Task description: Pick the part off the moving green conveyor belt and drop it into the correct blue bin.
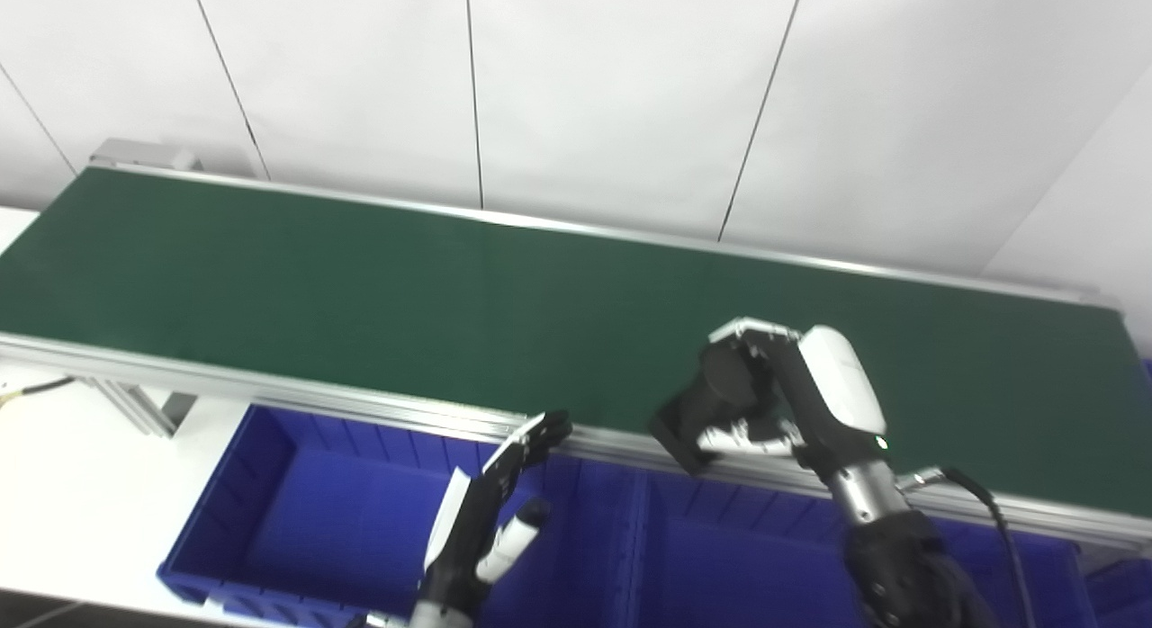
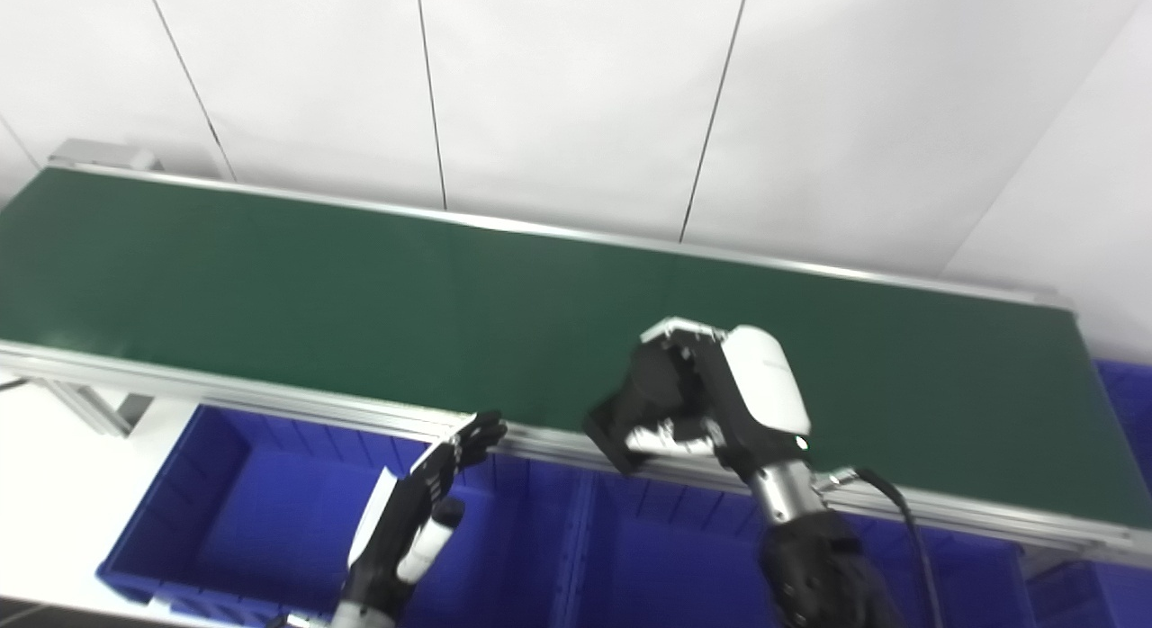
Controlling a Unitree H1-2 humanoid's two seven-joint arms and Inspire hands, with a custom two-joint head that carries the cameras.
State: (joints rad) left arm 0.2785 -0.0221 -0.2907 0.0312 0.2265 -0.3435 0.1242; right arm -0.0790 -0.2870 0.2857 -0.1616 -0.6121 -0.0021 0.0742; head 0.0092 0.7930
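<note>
My right hand [image 1: 792, 390] is shut on a black part [image 1: 697, 412], a dark blocky piece. It holds the part over the near rail of the green conveyor belt [image 1: 360, 286], just above the middle blue bin [image 1: 738, 556]. The same hand [image 2: 720, 399] and part [image 2: 630, 417] show in the right eye view. My left hand [image 1: 490, 511] is open and empty, fingers straight, raised over the left blue bin [image 1: 342, 520]. The belt surface carries nothing else.
The belt's aluminium near rail [image 1: 270, 390] runs between the belt and the bins. A white wall [image 1: 585, 88] stands behind the belt. A white tabletop [image 1: 72, 484] lies at the left. Another blue bin edge [image 1: 1116, 583] shows at far right.
</note>
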